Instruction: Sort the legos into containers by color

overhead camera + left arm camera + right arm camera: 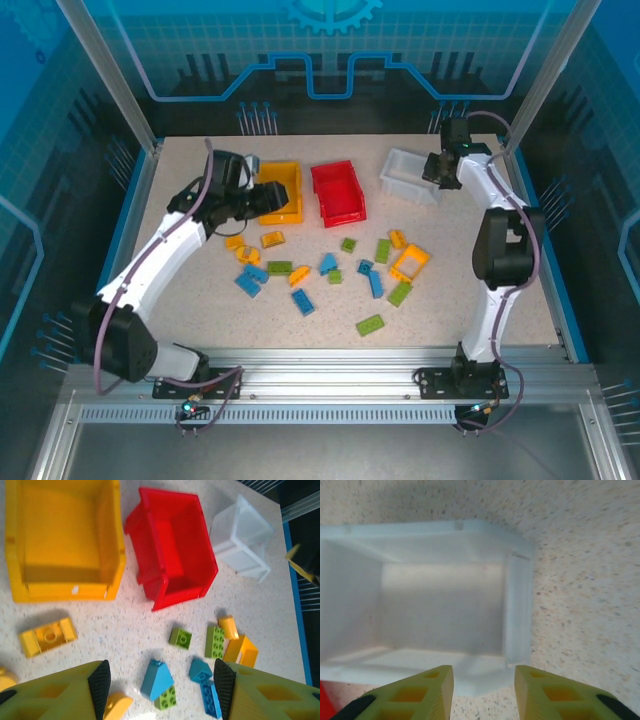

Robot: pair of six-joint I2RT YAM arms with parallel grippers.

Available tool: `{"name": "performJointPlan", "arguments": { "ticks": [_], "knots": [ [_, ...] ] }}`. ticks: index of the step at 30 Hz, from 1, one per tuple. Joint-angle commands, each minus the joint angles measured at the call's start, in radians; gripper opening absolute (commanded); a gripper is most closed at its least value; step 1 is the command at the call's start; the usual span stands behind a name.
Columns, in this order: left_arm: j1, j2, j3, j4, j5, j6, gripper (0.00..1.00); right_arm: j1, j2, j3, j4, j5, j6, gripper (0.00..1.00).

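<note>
Yellow-green fingers [60, 695] of the left gripper [161, 685] stand wide apart with nothing between them. It hangs by the near side of the yellow bin [115, 540], tilted toward the middle of the table [430, 310], so its wrist camera takes in the bins and part of the loose pile. The right gripper [482, 685] is likewise spread and carries nothing. It points down at a slant over the near wall of the white bin [517, 610], close to the far right corner.

All three bins, with the red bin [150, 535] in the middle, sit in a row along the far edge. What shows of their insides is bare. That row probably keeps the drop-off spots out of the picking area.

The bricks [302, 302], in blue, green and yellow-orange, lie scattered across the middle of the table, nearer than the bins. None has been sorted yet, as far as I can judge.

The left arm [165, 250] rises from the near edge, elbow low at the left, forearm stretched diagonally toward the far left. The right arm [500, 250] stands tall from its base, elbow raised, forearm reaching to the far right, wrist bent downward.
</note>
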Motion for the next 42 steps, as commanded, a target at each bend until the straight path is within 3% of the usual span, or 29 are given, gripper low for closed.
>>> {"name": "performJointPlan", "arguments": {
  "ticks": [1,8,22,36,42],
  "knots": [
    [-0.025,-0.080,-0.106,0.039,0.064,-0.080,0.61,0.010,0.070,0.069,-0.072,-0.063,-0.033,0.34],
    [-0.065,-0.214,-0.241,0.027,0.061,-0.113,0.61,0.045,0.069,0.031,-0.069,-0.115,-0.050,0.30],
    [-0.126,-0.237,-0.275,0.037,0.031,-0.143,0.60,0.220,0.051,-0.022,-0.020,-0.203,0.084,0.29],
    [-0.145,-0.276,-0.345,0.028,0.000,-0.154,0.60,0.343,0.199,0.188,-0.069,-0.191,0.095,0.29],
    [-0.162,-0.276,-0.365,0.064,0.006,-0.167,0.60,0.340,-0.007,0.054,-0.013,-0.085,0.050,0.37]
  ]
}}
